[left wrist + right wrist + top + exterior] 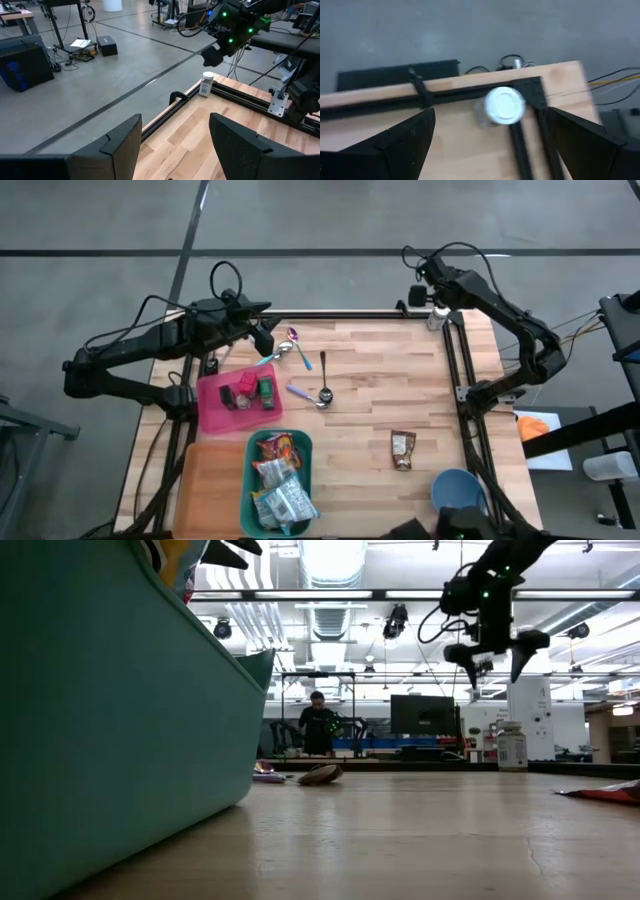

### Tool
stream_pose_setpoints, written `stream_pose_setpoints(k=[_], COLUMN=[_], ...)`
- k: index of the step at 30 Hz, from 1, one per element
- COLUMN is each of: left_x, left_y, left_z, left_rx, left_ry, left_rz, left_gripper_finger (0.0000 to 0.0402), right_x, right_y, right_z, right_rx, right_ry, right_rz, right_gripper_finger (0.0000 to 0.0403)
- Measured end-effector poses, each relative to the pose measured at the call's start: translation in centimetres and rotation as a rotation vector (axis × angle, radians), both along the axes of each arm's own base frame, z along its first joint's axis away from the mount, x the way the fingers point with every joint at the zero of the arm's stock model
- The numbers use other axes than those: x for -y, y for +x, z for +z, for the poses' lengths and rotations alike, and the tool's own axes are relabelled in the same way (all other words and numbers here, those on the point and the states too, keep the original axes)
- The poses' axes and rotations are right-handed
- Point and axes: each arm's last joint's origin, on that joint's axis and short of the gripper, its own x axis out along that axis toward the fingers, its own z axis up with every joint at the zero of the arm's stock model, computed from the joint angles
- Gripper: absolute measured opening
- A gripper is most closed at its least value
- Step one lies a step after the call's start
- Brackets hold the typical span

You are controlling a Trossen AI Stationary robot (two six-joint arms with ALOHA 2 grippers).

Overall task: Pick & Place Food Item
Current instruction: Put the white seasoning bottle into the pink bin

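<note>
the snack packet [402,449] lies flat on the wooden table [380,390], well to the right of the teal bin [277,482] full of other snacks. the pink tray [238,398] sits just above that bin. the right gripper [418,297] hovers over a white bottle [504,105] at the far right corner, fingers apart, holding nothing. the left gripper [266,340] hangs beyond the pink tray, fingers apart, empty.

dark jointed arms [140,350], black cables
</note>
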Motion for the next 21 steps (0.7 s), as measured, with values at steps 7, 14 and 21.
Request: stream_pose_setpoints(k=[7,14,21], left_x=[0.0,0.0,0.0], left_y=[0.0,-0.1,-0.2], left_z=[-0.1,-0.4,-0.5], left_rx=[-0.008,-0.040,-0.050], left_ry=[-0.002,-0.010,-0.014], left_rz=[0.000,0.000,0.001], left_gripper_finger=[0.0235,0.0235,0.0235], right_x=[2.2,3.6,4.9], right_y=[0.3,0.3,1.1], right_z=[-0.1,-1.5,-2.5], right_rx=[0.060,0.056,0.124], right_ry=[0.033,0.157,0.152], right_rz=[0.054,-0.111,-0.210], right_gripper_finger=[0.0376,0.0376,0.0376])
